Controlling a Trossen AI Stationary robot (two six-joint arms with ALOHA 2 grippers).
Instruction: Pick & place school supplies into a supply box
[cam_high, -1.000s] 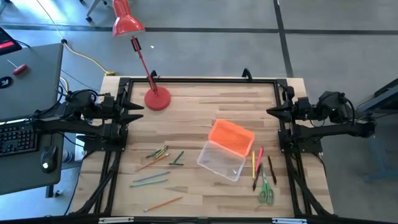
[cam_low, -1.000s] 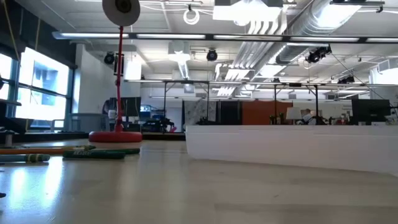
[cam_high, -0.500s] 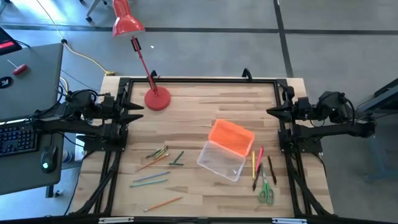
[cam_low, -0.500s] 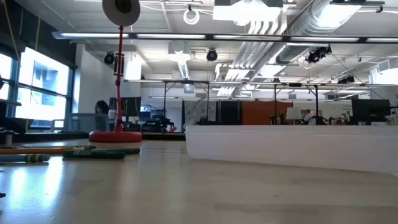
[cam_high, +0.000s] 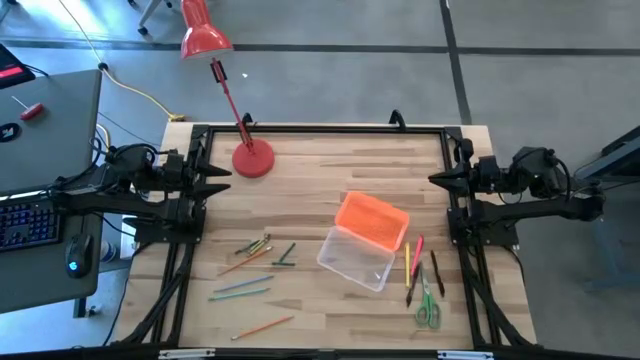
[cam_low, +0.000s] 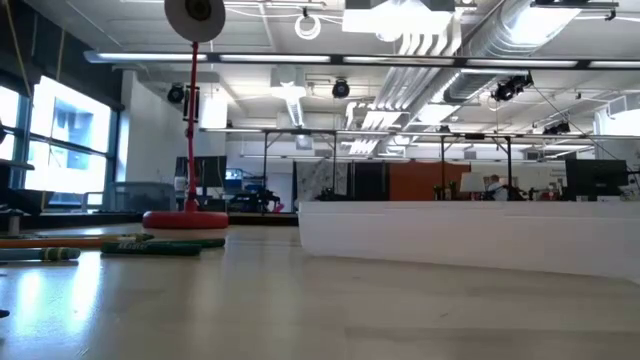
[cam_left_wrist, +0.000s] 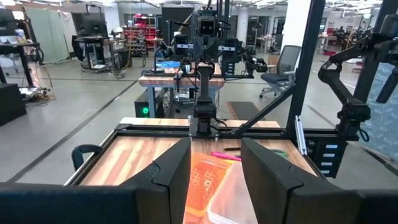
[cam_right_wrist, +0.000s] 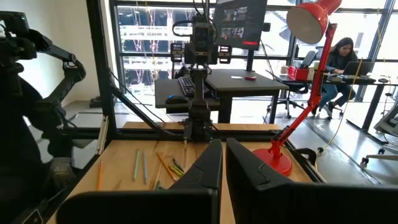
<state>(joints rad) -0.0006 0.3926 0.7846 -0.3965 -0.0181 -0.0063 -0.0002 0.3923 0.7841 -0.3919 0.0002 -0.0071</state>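
The clear supply box (cam_high: 356, 258) stands on the table right of centre, and its orange gridded lid (cam_high: 372, 220) leans on the box's far rim. Several pencils and pens (cam_high: 256, 247) lie scattered on the table's left half. More pens (cam_high: 412, 262) and the green-handled scissors (cam_high: 427, 309) lie right of the box. My left gripper (cam_high: 222, 176) is open and empty at the table's left edge; its wrist view looks at the lid (cam_left_wrist: 202, 180). My right gripper (cam_high: 436, 180) is shut and empty at the right edge, and it also shows in its own wrist view (cam_right_wrist: 224, 148).
A red desk lamp stands with its round base (cam_high: 253, 160) at the table's far left, its arm leaning back over the far edge. A black frame (cam_high: 320, 128) runs around the table. In the low view the box wall (cam_low: 470, 240) fills the right.
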